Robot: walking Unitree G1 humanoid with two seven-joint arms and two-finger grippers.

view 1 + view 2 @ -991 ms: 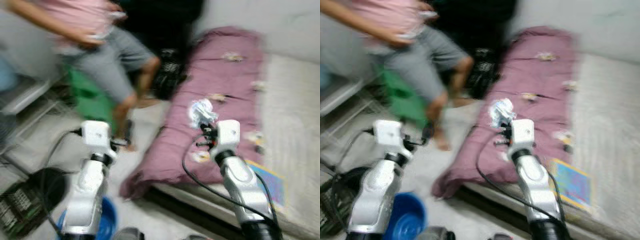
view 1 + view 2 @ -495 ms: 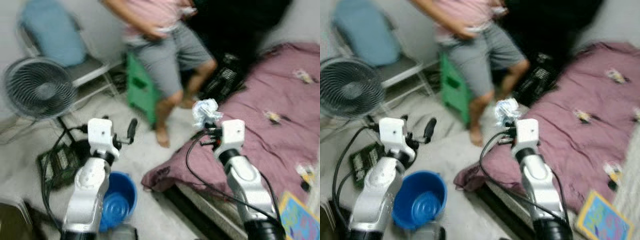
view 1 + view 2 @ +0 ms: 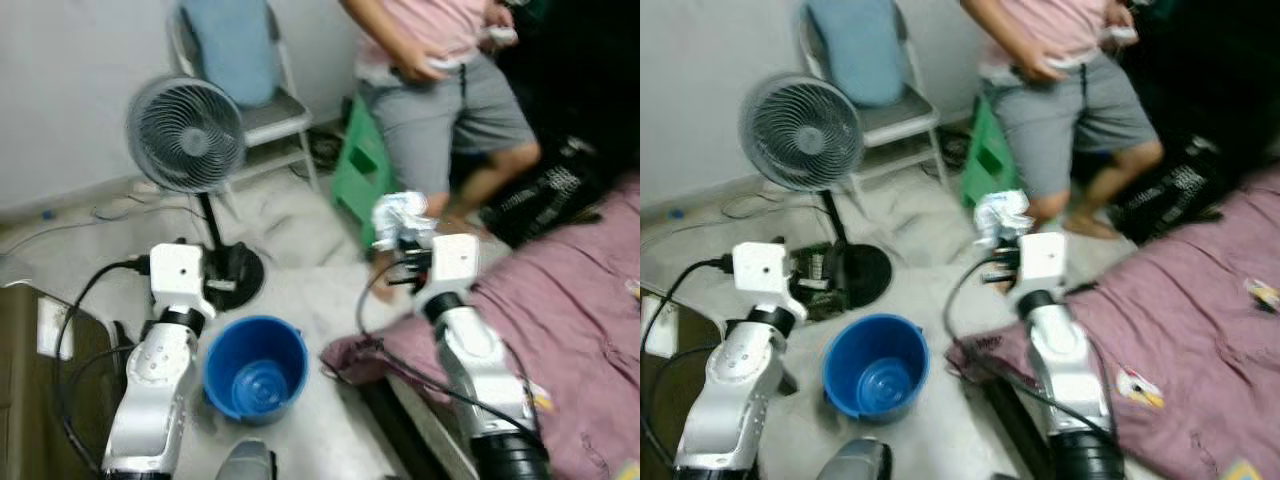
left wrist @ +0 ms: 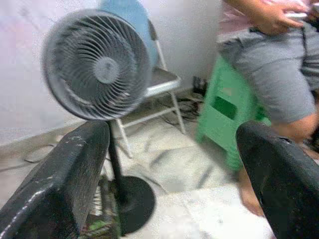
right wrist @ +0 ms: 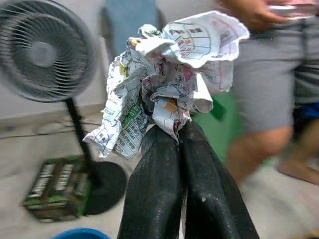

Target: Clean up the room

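A crumpled wad of printed paper (image 5: 164, 74) sticks out above the tips of my right gripper (image 5: 180, 130), which is shut on it. In the eye views the paper (image 3: 400, 215) is held up in front of me, over the floor just beyond the corner of the bed. A blue bucket (image 3: 255, 368) stands on the floor below and to the left of that hand, between my two arms. My left gripper (image 4: 172, 164) is open with nothing between its fingers (image 4: 65, 179), and it points toward the fan.
A standing fan (image 3: 185, 135) and a folding chair with a blue cushion (image 3: 235, 50) are ahead on the left. A person (image 3: 450, 90) sits on a green stool (image 3: 362, 170). A purple blanket (image 3: 570, 320) covers the bed on the right. A green box (image 3: 815, 275) lies by the fan's base.
The whole view has swung left: the bed slid to the right, and the fan, chair and bucket came in. My right gripper still holds the paper.
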